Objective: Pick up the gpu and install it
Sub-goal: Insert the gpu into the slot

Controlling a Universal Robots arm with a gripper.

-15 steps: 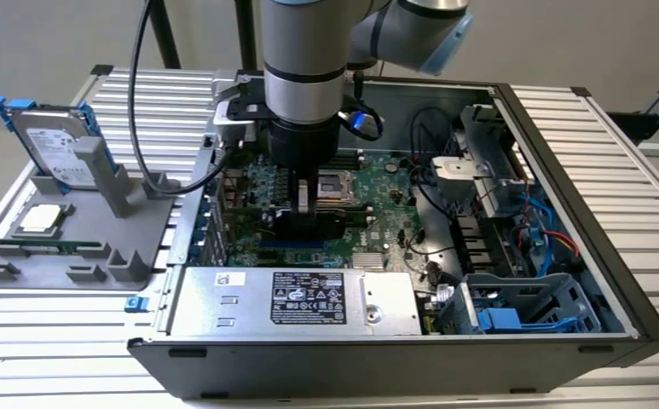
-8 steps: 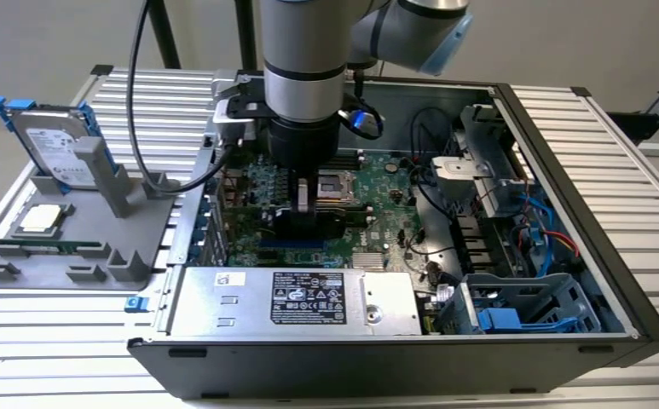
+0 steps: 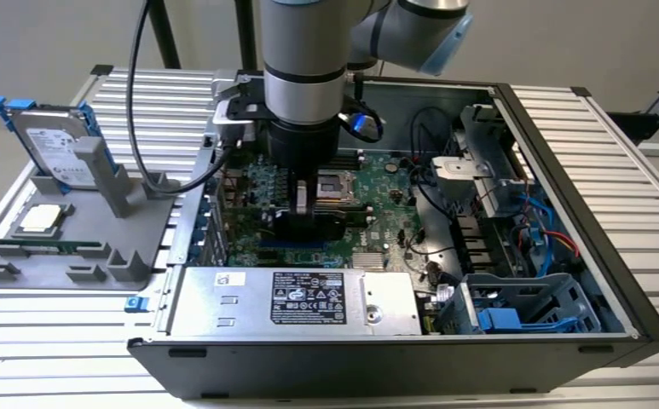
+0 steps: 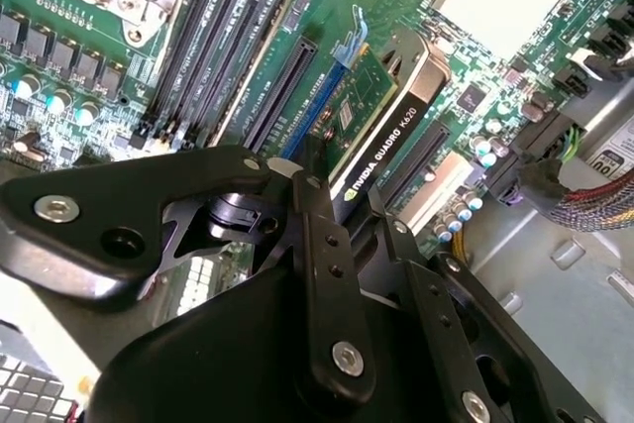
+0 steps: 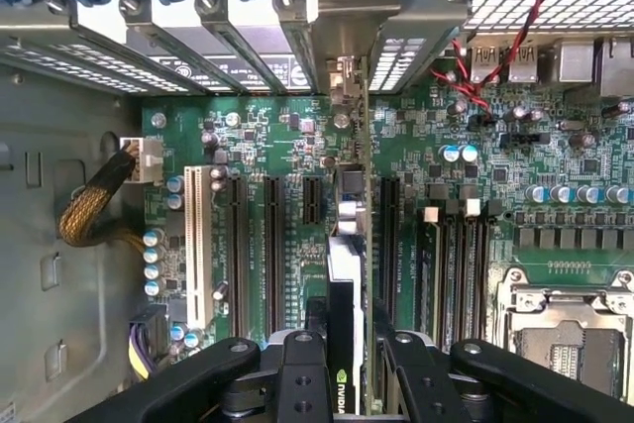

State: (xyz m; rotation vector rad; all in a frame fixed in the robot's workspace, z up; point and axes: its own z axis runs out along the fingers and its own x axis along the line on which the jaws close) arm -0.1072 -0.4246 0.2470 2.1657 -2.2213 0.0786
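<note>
Gripping the gpu [image 4: 381, 121] by its upper edge, your gripper [image 5: 347, 364] had both black fingers [image 4: 322, 274] clenched on the card, which stood on edge over the motherboard [image 5: 456, 205], inside the open case [image 3: 602, 281]. In the first wrist view the gpu ran as a thin blade [image 5: 349, 274] between two long black slots, its silver bracket end toward the case's rear slot covers [image 5: 248, 42]; whether its edge connector was already seated in a slot could not be told.

You should have judged the card light and stiff, but fragile: a thin green board with small soldered parts and a black shroud along one side. The shroud looked smooth and a little glossy, so a pinch there might slip; the hold across the flat faces near the top edge, clear of the contacts, seemed the sound one. Any pressing ought to go straight down along the board, since side load could bend it.

Around it, the motherboard was a busy green plane of capacitors, ribbed dark memory slots [image 4: 213, 37] and a metal processor socket [image 5: 570, 334]. On the near side of the motherboard in the exterior view lay a grey steel power supply [image 3: 295, 298] against the case wall.
</note>
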